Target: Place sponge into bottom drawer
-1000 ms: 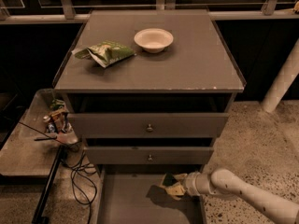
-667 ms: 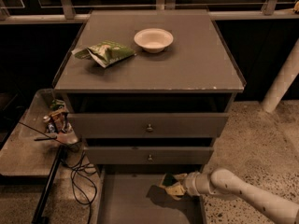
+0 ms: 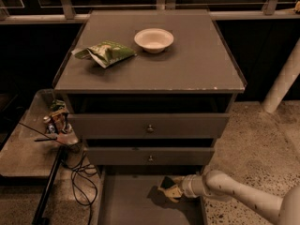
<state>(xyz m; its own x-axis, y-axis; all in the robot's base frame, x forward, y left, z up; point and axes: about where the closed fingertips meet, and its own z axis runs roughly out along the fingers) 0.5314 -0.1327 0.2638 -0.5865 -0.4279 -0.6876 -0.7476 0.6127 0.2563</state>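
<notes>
The arm [image 3: 243,198] stretches leftward, low; end effector [image 3: 174,190] grips the sponge [image 3: 167,183].

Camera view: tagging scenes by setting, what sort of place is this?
Probably an indoor lab or workshop: speckled floor, grey drawer cabinet, loose cables. The gripper holds the sponge over the bottom drawer.

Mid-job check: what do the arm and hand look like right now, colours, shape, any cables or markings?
The arm is smooth, cream-white and tubular, swelling into a rounded joint before a short white cylindrical wrist. The hand, above the open bottom drawer at the lower edge of view, is small; its finer shape cannot be made out. No cables or markings show.
</notes>
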